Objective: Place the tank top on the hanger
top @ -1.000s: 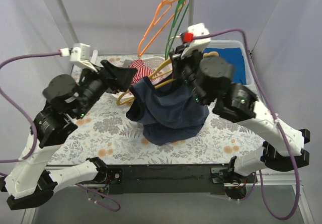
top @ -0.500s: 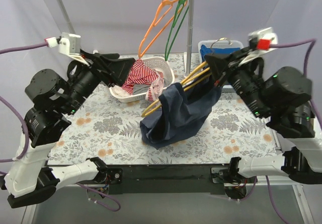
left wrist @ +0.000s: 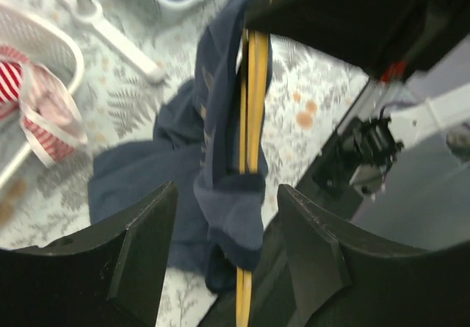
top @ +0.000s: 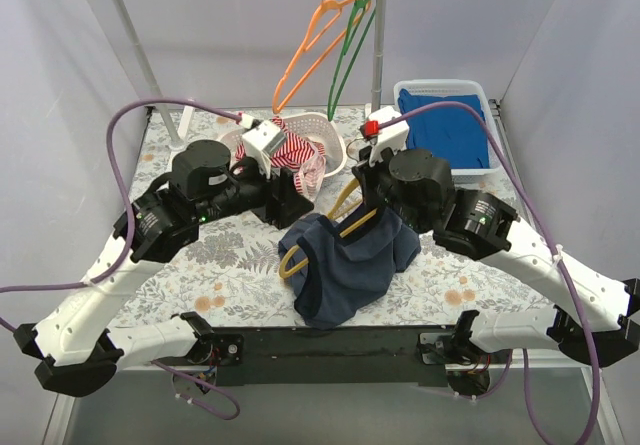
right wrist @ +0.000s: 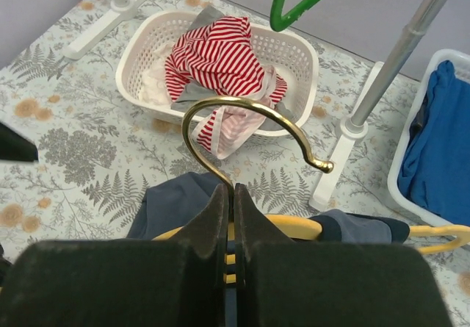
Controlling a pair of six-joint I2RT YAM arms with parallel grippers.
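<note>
Both arms have come in from wide, raised poses half a second ago to a low, close stance over the middle of the counter [top: 220,265].

1. Change. The hanger [top: 354,228] was held high and slanted out toward the right. It is now lowered to the centre, with the tank top [top: 345,270] draped over it and the lower fabric bunched on the counter. The left arm has swung in from the far left and now faces the garment from close by.

2. Grip state. The right fingers [right wrist: 213,217] are closed tight on the neck of the hanger, just below the brass hook [right wrist: 228,101]. The left fingers [left wrist: 147,246] stand partly open and hold nothing.

3. Judgement. The garment is carried by the hanger, but the near end appears bare outside the fabric rather than seated through a strap. The left arm seems placed to pull that shoulder straight, so the task looks well advanced but not finished.

4. View differences. The overhead view shows both sets of fingers. Only the right wrist view confirms the pinch at the hook. Only the left wrist view shows the yellow bar [left wrist: 250,106] running down inside a fold of navy cloth [left wrist: 139,180], directly ahead of the spread fingers.
</note>
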